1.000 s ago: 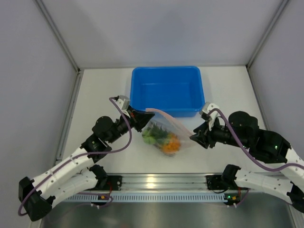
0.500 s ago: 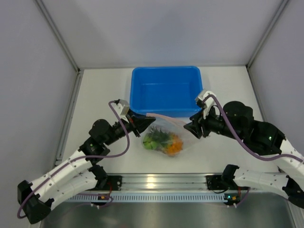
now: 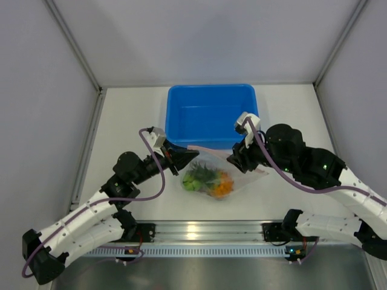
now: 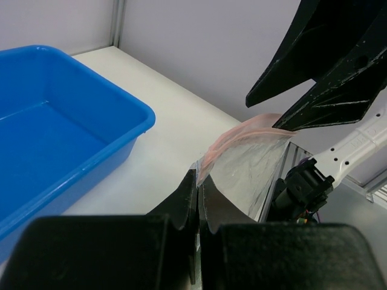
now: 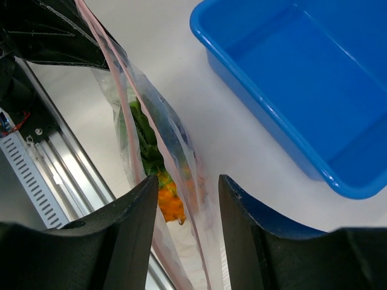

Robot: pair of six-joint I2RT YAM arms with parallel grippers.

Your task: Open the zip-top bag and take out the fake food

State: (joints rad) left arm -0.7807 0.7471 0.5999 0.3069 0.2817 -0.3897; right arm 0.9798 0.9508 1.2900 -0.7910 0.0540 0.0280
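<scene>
The zip-top bag [image 3: 213,164] hangs just in front of the blue tub, its pink strip stretched left to right. Inside it sits the fake food [image 3: 208,179], with an orange pineapple [image 5: 170,204] and green pieces [image 5: 141,134] showing through the plastic. My left gripper [image 3: 184,158] is shut on the bag's left corner; the left wrist view shows the strip pinched at the fingertips [image 4: 198,179]. My right gripper [image 3: 233,159] is open, and the bag's strip [image 5: 181,163] runs loosely between its fingers [image 5: 130,223] without being pinched.
The blue tub [image 3: 211,89] stands empty right behind the bag, its near rim close to both grippers. An aluminium rail [image 3: 199,232] runs along the table's near edge below the bag. White walls close in the left, right and back sides.
My right gripper has opened, letting go of the bag's right end, and moved left toward the tub along the strip. The left gripper keeps its grip and has barely shifted.
</scene>
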